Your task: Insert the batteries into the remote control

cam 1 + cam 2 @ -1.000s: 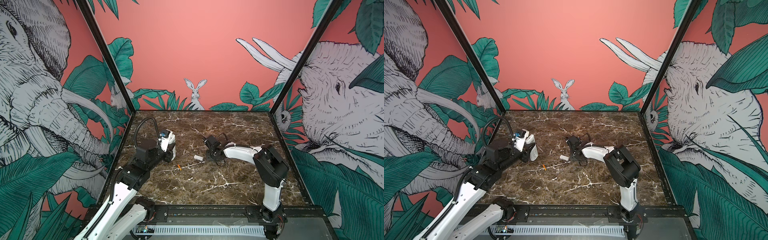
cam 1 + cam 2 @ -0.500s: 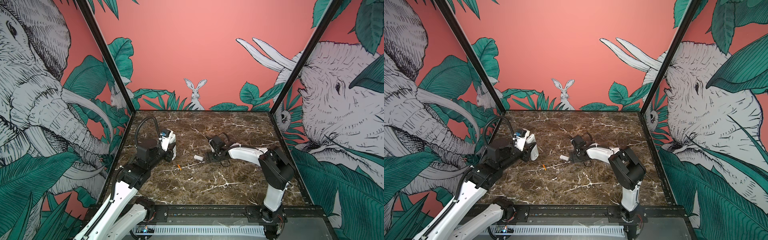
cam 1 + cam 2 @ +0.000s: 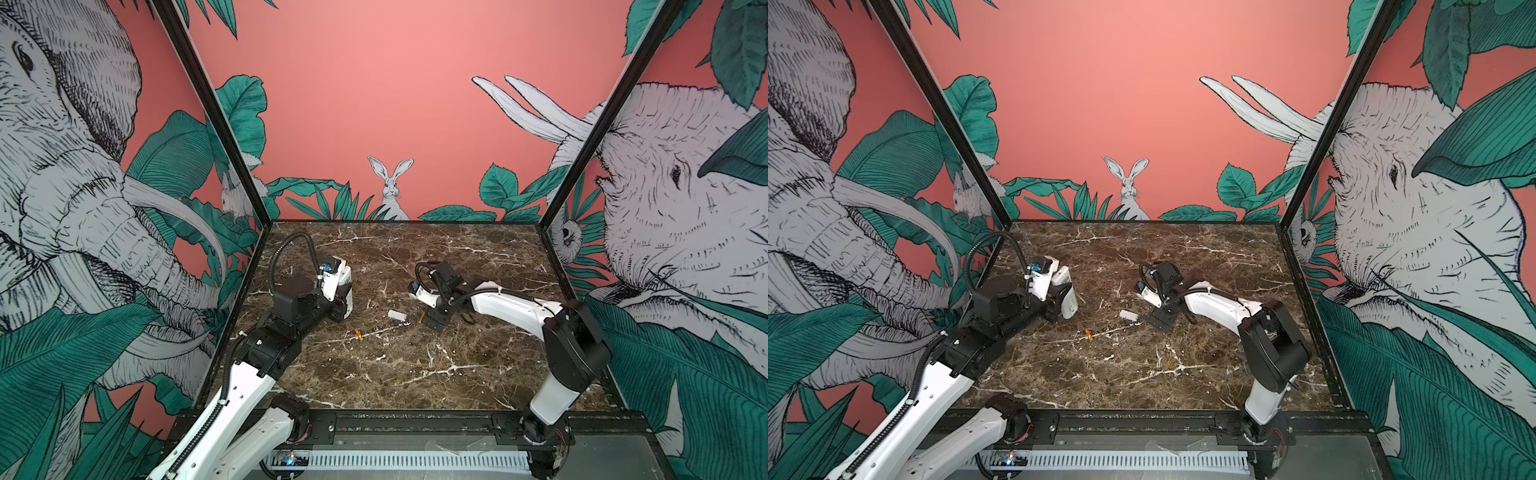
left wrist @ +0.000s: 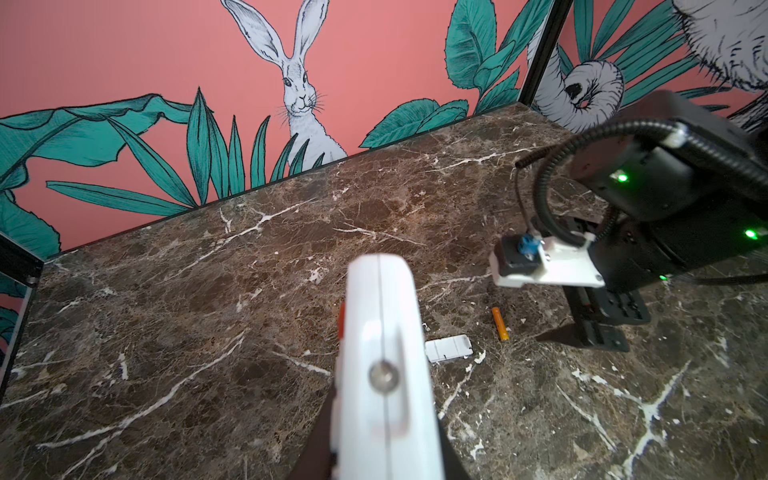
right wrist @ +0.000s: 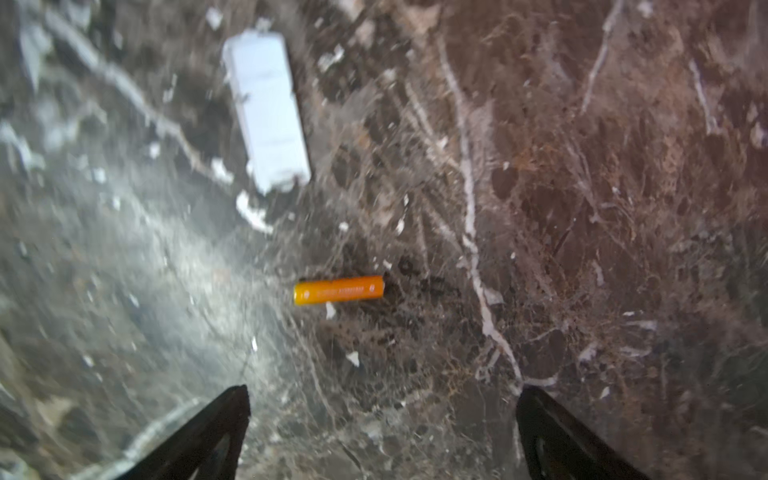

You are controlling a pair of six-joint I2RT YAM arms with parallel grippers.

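Right hand (image 5: 382,392), fingers apart, hung near the battery (image 3: 421,317) at three o'clock of the cover (image 3: 398,316). It probably needed to straddle the battery's middle and close gently. Left hand (image 3: 337,306) was clamped on the remote control (image 4: 382,332).

The table (image 3: 415,374) looks like brown marble with white veins, smooth and a bit shiny. The remote (image 4: 386,332) and the cover (image 5: 268,108) are smooth white plastic. The battery (image 5: 338,289) is shiny orange.
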